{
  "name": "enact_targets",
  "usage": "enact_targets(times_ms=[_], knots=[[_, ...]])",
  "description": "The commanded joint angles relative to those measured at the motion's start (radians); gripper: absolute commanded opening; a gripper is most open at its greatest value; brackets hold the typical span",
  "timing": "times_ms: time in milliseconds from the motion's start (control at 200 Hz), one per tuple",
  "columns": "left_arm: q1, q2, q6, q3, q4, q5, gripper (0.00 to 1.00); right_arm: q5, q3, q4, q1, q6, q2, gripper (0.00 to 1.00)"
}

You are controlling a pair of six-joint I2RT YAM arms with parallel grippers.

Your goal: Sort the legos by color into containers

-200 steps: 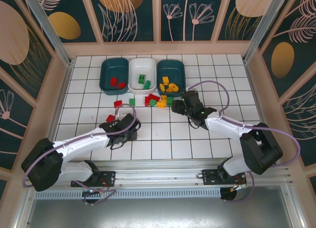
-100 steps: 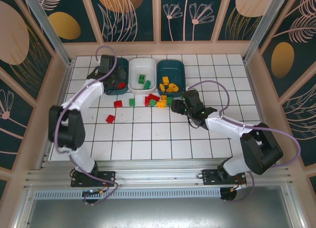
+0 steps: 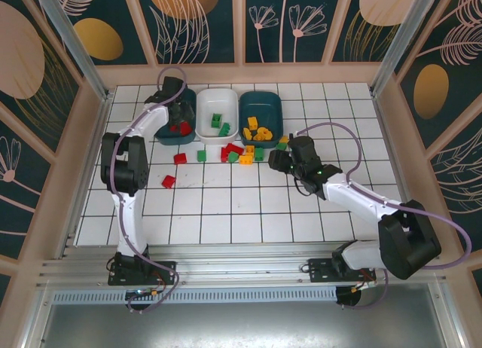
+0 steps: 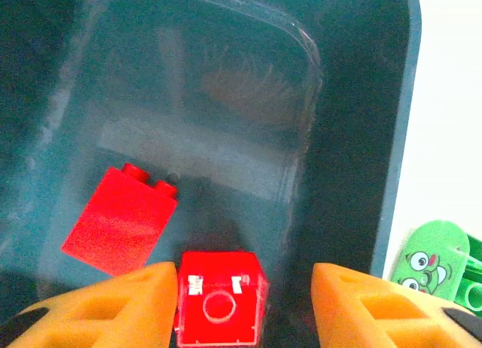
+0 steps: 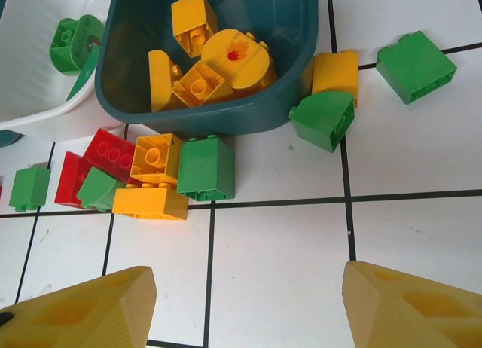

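Note:
My left gripper (image 4: 245,303) hangs open inside the left dark teal tub (image 4: 354,137). A red brick (image 4: 220,306) sits between the fingers, against the left pad, with a wide gap to the right pad. A second red brick (image 4: 120,221) lies on the tub floor. From above, the left gripper (image 3: 175,107) is over that tub (image 3: 162,116). My right gripper (image 5: 248,303) is open over bare tile, near a green brick (image 5: 206,168) and yellow bricks (image 5: 154,158). The right teal tub (image 5: 218,114) holds several yellow bricks. The white tub (image 3: 207,107) holds green bricks.
Loose bricks lie on the tiles in front of the tubs: a red one (image 3: 180,158), a green one (image 3: 201,155), another red one (image 3: 168,181) nearer the arms, and two green ones (image 5: 416,65) (image 5: 324,120) to the right of the right tub.
The left arm has swung from the near tiles up to the left teal tub, where its jaws now stand open. The right gripper has shifted slightly to the right.

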Motion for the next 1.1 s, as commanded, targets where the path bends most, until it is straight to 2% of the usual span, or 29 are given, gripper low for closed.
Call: enact_targets(times_ms=[0,205,380,535,681,901,1001,1096], knots=[[0.009,-0.084,0.003,-0.001,-0.047,-0.058,0.62,-0.018,0.02,-0.006,-0.002,-0.014,0.014,0.67],[0.01,-0.288,0.003,-0.158,-0.006,-0.073,0.69,-0.02,0.029,-0.003,-0.002,-0.007,0.014,0.67],[0.008,-0.583,-0.062,-0.634,0.176,-0.046,0.77,-0.016,0.021,0.005,0.036,0.003,0.022,0.67],[0.007,-0.648,-0.085,-0.926,0.272,-0.023,0.81,-0.041,0.036,0.025,0.048,0.007,0.062,0.67],[0.007,-0.629,-0.067,-1.019,0.361,0.048,0.82,-0.047,0.065,0.025,0.069,0.008,0.088,0.67],[0.005,-0.626,-0.07,-1.103,0.421,0.093,0.81,-0.013,0.045,0.004,0.079,0.013,0.051,0.67],[-0.034,-0.646,-0.086,-1.133,0.431,0.098,0.8,-0.008,0.036,-0.004,0.08,0.015,0.04,0.67],[-0.107,-0.659,-0.109,-1.137,0.415,0.087,0.79,-0.009,0.038,0.0,0.079,0.018,0.044,0.67]])
